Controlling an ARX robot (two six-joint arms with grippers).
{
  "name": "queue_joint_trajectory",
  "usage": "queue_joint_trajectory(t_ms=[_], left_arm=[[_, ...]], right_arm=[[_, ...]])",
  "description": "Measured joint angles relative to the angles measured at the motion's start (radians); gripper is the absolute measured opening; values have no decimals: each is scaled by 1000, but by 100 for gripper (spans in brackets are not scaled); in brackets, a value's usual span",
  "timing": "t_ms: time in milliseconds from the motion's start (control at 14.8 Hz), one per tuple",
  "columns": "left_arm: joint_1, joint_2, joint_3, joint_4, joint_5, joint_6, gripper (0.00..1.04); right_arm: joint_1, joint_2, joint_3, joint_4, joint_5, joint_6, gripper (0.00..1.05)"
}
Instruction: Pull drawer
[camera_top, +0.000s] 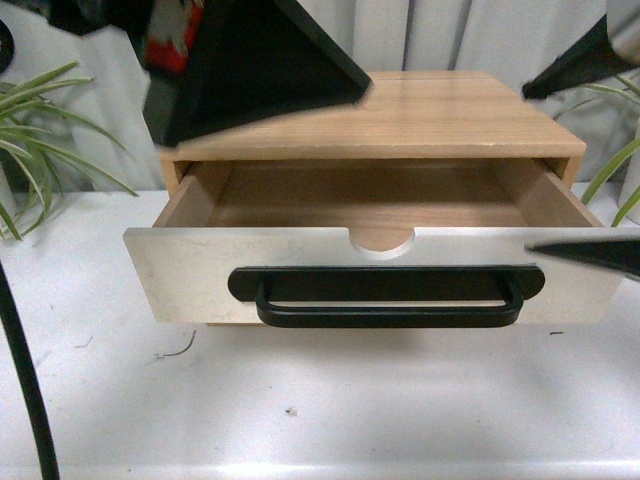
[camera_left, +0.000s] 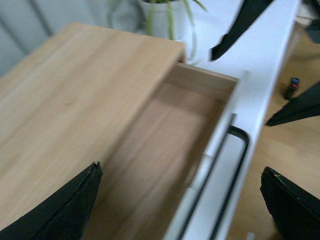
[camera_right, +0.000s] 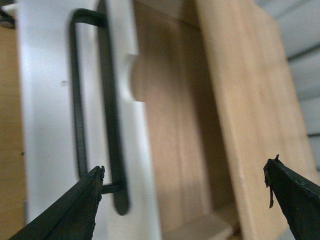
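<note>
Below, open drawer (camera_top: 200, 280), left tool (camera_left: 180, 170), right tool (camera_right: 185, 165) spread above

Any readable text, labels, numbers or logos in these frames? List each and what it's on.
None readable. The drawer front, its handle and the wooden cabinet top are blank.
Red-and-white patch at the top of the front view: blurred, unreadable.
Small dark item in the left wrist view: too small to read.

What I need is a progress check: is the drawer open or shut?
Open: the drawer juts from the cabinet, bare inside showing.
</note>
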Motion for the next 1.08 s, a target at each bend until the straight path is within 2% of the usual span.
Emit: queue_joint_trajectory(t_ms=[135, 202, 270, 337, 405, 472, 540, 607, 675, 877, 945, 1080], left_arm=[[175, -30, -48, 237, -101, -245, 98], [228, -50, -61, 276, -134, -329, 98], [296, -89, -80, 323, -203, -424, 98], [327, -110, -93, 323, -258, -461, 98], [331, -134, -149, 435, -364, -486, 93], [324, -183, -244, 547, -488, -500, 83], [312, -253, -363, 636, -547, -506, 70], [310, -316, -483, 708, -556, -516, 52], [311, -351, -560, 732, -562, -517, 39], [307, -464, -734, 779, -561, -523, 2], [314, -495, -769, 784, -565, -520, 2], [309, -563, -841, 783, -561, -521, 2]], right_arm=[[-51, 25, 3, 260, 114, 316, 98], [-69, 31, 3, 313, 177, 428, 98], [-90, 30, 5, 320, 251, 649, 98], [-100, 21, 2, 328, 273, 768, 98], [-103, -5, -8, 317, 302, 865, 98], [-100, -42, -58, 435, 362, 977, 95], [-97, -111, -168, 619, 510, 1094, 82], [-151, -265, -325, 666, 538, 1186, 64], [-185, -353, -406, 685, 549, 1217, 51], [-173, -461, -573, 727, 537, 1241, 13], [-173, -495, -616, 731, 537, 1239, 1], [-173, -566, -675, 735, 537, 1244, 2]])
